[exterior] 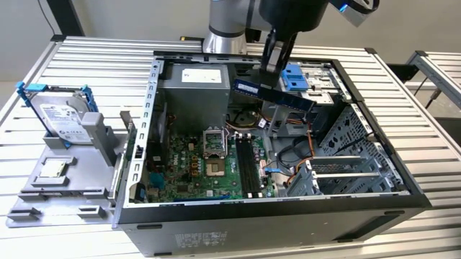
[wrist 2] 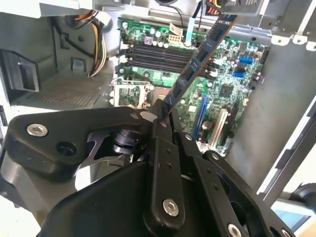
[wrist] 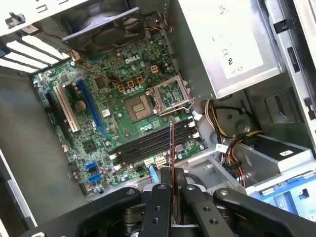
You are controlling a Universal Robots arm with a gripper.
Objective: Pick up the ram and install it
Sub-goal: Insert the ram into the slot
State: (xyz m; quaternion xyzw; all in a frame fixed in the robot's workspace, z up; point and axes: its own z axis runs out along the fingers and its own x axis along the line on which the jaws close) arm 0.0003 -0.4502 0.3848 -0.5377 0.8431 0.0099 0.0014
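Item: the ram — thin, flat, blue stick with black chips, one end clamped between my jaws; gripper holds it in the air, its length jutting beyond my tips. Below my tips: black slots, long, narrow, empty, on the glossy green motherboard. Handling, my judgement: line the stick's edge along one slot, level, press evenly — rigid, brittle board

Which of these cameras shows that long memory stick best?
The second wrist view: the ram shows its chip-covered face up close. The exterior view shows it side-on but distant; the first wrist view, its thin edge.
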